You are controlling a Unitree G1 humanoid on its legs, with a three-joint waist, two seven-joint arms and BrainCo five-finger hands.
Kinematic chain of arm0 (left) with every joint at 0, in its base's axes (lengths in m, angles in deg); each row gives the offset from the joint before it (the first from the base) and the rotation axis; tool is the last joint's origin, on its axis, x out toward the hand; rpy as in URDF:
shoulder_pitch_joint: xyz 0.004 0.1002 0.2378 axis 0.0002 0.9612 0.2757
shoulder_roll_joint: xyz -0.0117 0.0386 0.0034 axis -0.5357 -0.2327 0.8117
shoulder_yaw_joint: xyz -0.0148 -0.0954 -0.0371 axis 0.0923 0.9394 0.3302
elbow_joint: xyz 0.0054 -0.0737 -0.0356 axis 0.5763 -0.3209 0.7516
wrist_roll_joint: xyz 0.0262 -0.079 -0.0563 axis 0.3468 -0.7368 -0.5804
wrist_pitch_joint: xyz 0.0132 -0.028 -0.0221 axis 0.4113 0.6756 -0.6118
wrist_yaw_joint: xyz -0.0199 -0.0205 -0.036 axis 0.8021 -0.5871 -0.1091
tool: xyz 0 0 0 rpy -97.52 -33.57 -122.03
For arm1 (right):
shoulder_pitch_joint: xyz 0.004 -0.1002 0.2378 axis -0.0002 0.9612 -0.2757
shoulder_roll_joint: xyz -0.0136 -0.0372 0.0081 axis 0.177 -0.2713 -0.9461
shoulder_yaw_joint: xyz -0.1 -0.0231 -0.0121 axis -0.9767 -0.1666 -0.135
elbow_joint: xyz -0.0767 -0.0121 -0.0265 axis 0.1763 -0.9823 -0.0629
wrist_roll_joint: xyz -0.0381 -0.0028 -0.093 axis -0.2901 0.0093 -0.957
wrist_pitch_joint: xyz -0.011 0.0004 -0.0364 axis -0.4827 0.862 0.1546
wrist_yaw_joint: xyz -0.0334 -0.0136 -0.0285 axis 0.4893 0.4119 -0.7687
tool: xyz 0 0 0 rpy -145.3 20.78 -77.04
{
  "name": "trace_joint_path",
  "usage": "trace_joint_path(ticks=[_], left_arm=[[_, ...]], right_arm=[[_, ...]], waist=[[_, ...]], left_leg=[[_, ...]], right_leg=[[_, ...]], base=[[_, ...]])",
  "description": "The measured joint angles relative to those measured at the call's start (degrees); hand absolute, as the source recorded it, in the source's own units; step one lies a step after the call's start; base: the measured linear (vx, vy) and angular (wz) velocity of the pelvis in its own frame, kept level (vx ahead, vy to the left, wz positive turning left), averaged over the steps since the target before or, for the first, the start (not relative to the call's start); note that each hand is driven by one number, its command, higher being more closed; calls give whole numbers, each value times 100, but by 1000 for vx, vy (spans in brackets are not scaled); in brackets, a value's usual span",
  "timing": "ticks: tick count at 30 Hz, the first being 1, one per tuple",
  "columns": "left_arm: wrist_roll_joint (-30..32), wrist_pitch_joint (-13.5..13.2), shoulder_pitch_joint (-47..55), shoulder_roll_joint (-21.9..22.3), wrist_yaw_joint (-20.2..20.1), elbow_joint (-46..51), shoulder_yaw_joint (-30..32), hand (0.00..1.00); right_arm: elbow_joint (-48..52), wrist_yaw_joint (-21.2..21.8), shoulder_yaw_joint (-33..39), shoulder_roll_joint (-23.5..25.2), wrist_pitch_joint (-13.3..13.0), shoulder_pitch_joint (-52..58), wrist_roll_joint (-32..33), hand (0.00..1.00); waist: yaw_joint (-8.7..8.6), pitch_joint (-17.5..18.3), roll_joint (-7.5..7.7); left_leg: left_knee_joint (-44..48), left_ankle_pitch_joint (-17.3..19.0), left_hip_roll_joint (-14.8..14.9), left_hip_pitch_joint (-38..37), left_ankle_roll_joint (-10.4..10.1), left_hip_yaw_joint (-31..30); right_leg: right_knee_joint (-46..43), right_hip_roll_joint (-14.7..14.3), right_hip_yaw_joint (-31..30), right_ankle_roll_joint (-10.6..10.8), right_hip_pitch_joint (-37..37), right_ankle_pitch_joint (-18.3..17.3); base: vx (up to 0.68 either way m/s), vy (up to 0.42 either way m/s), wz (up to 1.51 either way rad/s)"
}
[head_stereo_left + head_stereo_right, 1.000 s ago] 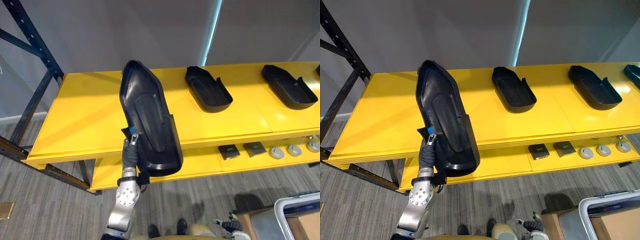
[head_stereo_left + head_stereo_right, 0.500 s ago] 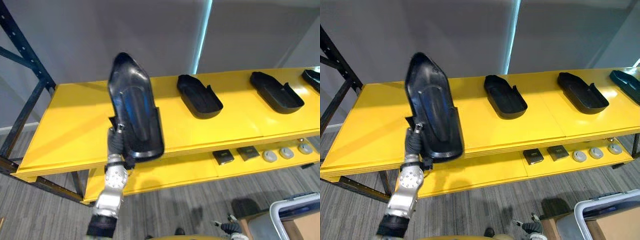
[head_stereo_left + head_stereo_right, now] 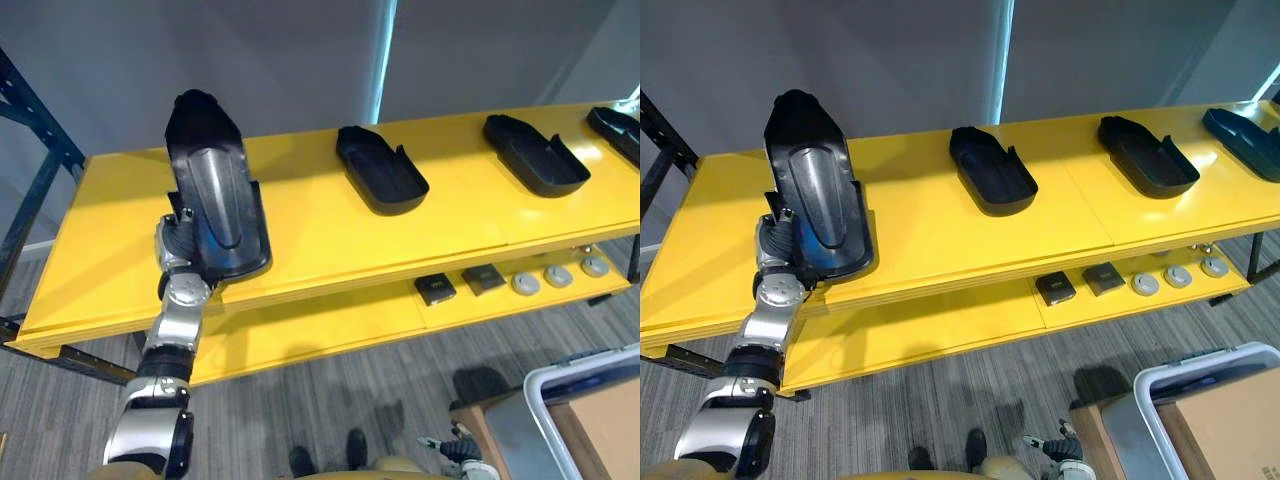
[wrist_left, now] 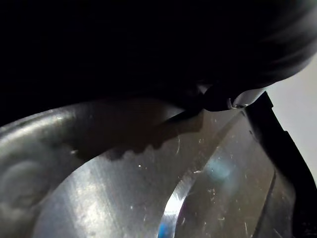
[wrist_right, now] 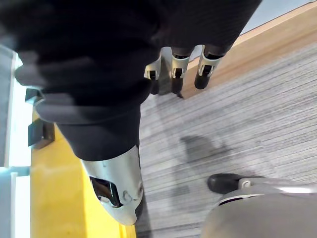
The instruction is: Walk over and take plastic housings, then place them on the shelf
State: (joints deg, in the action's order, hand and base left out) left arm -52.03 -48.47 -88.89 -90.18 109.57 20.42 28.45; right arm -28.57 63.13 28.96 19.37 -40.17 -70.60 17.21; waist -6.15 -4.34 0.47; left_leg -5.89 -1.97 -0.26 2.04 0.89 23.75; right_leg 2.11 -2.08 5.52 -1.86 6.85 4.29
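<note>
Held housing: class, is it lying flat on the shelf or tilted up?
Tilted up: the held housing stands steeply in the left hand over the shelf.

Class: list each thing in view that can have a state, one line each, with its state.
held housing: tilted up over the shelf, not laid flat.
left hand: shut on the held housing.
right hand: open, empty.
middle housing: lying on the shelf, hollow side up.
right housing: lying likewise.
</note>
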Motion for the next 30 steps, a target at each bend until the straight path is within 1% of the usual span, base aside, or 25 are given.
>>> trace_joint_path(ticks=[2, 3, 6, 10, 14, 20, 23, 25, 27, 28, 29, 30], left_arm=[[2, -1, -156, -32, 1, -184, 65, 100], [1, 3, -303, -63, 3, -343, 89, 0], [5, 21, -500, -90, 47, -552, 109, 0], [36, 119, -650, -101, 186, -682, 220, 0], [52, 128, -833, -122, 408, -852, 274, 0], [47, 141, -1113, -140, 428, -984, 278, 0], [-28, 141, -1143, -129, 559, -917, 279, 0], [-234, 144, -1130, -61, 748, -499, 287, 0], [-316, 105, -995, -15, 940, 466, 278, 0], [-340, 78, -877, 21, 1037, 1113, 276, 0], [-332, -12, -695, 132, 1117, 1817, 262, 0], [-280, -109, -513, 240, 1146, 2325, 246, 0]], right_arm=[[-19, -1, 0, -2, -1, 17, 0, 0], [-17, 0, -1, 2, -8, 15, 0, 0], [-16, 0, -2, 2, -27, 13, 5, 0], [-10, 0, -10, 1, -65, 2, 7, 0], [19, -2, -17, 4, -128, -5, 12, 0], [28, 7, -143, -39, -176, -19, 15, 0], [29, 9, -161, -46, -191, -24, 17, 0], [28, 9, -223, -75, -193, -24, 18, 0], [33, 10, -235, -82, -194, -24, 17, 0], [33, 10, -254, -95, -195, -22, 18, 0], [28, 10, -342, -133, -196, -17, 19, 0], [31, 14, -363, -144, -198, -17, 22, 0]], waist=[[-3, -38, 17], [-11, -74, 28], [-20, -129, 37], [-60, -174, 37], [-81, -263, 38], [-92, -354, 39], [-98, -381, 38], [-91, -384, 38], [-85, -387, 36], [-89, -389, 34], [-89, -395, 23], [-89, -399, 17]], left_leg=[[0, -1, -8, 17, 1, 5], [-1, -1, -11, 24, 2, 9], [-2, -3, -19, 40, 7, 35], [0, -18, -25, 120, 30, 43], [2, -18, -26, 126, 31, 44], [-2, -18, -12, 132, 31, 43], [-2, -18, -9, 132, 30, 38], [-1, -20, -10, 136, 31, 12], [-1, -22, -16, 141, 32, -15], [0, -22, -15, 145, 33, -38], [-1, -22, -16, 148, 33, -89], [-1, -23, -17, 148, 34, -139]], right_leg=[[-8, 0, -33, 5, 31, 6], [-9, 1, -40, 7, 39, 7], [-5, 3, -75, 5, 63, 12], [-1, 4, -87, -27, 142, 32], [13, -3, -99, -29, 147, 33], [15, -15, -112, -41, 158, 38], [15, -17, -109, -44, 158, 37], [14, -16, -85, -49, 155, 34], [14, -13, -62, -56, 150, 28], [14, -5, -63, -60, 148, 26], [14, 0, -62, -59, 141, 25], [14, 2, -62, -59, 131, 25]], base=[[-12, 17, -9], [-7, 19, -5], [15, 16, -5], [39, 12, -1], [8, 2, 0], [0, 0, 0], [0, 0, 0], [6, 0, 6], [9, 6, 6], [13, 11, 8], [14, 11, 11], [10, 8, 13]])
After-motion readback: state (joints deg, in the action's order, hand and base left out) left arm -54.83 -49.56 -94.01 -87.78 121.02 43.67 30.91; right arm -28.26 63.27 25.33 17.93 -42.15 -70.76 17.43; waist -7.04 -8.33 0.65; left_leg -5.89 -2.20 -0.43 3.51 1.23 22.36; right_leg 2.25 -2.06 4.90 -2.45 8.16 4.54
